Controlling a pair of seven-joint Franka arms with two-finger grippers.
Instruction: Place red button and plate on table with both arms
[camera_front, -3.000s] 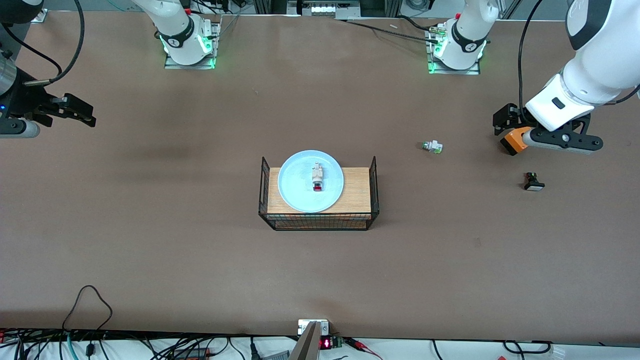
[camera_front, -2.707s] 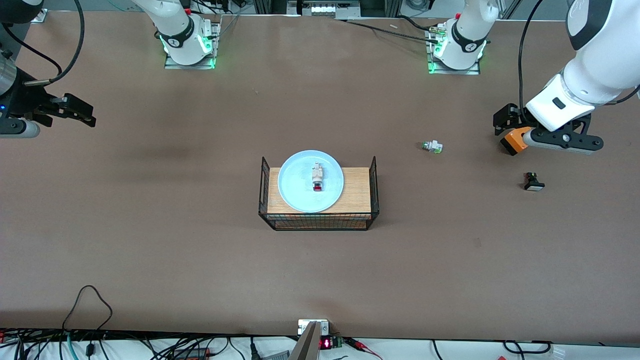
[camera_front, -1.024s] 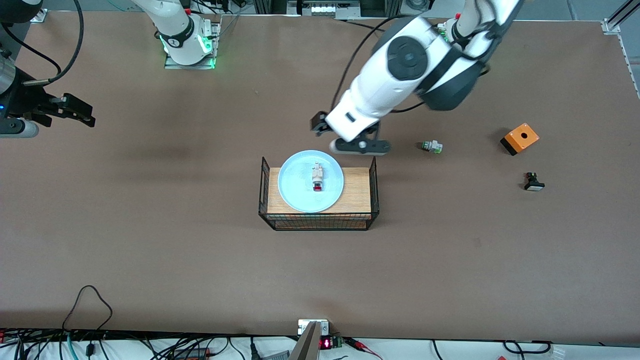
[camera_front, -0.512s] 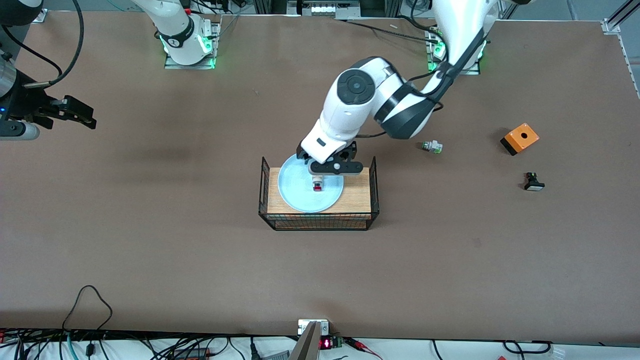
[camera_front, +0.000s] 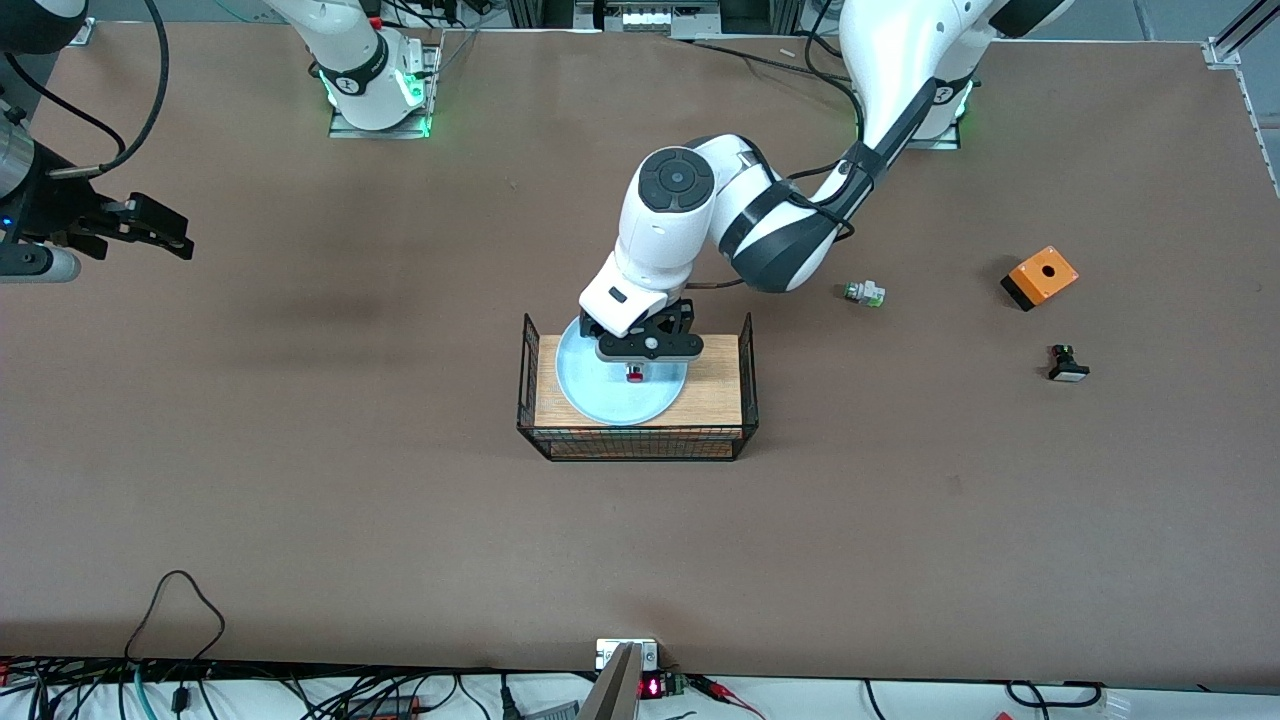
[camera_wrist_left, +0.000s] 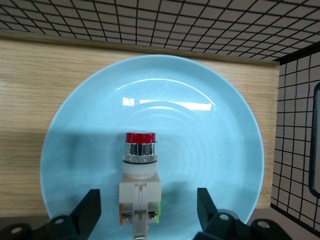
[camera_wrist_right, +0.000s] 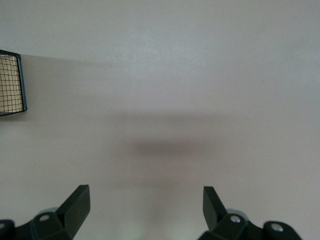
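My left claw (camera_front: 641, 352) hangs spread over the plate (camera_front: 600, 395), hiding most of the red button (camera_wrist_left: 140, 175) from the front camera; only its red cap peeks out at six o'clock. The plate lies in the wire tray (camera_front: 745, 400) mid-desk (camera_front: 300, 500), holding the button. My right claw (camera_wrist_right: 145, 212) waits spread over bare desk at the right arm's end.

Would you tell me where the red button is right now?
The red button lies on the plate in the wire tray at mid-table, between the open fingers of the left gripper.
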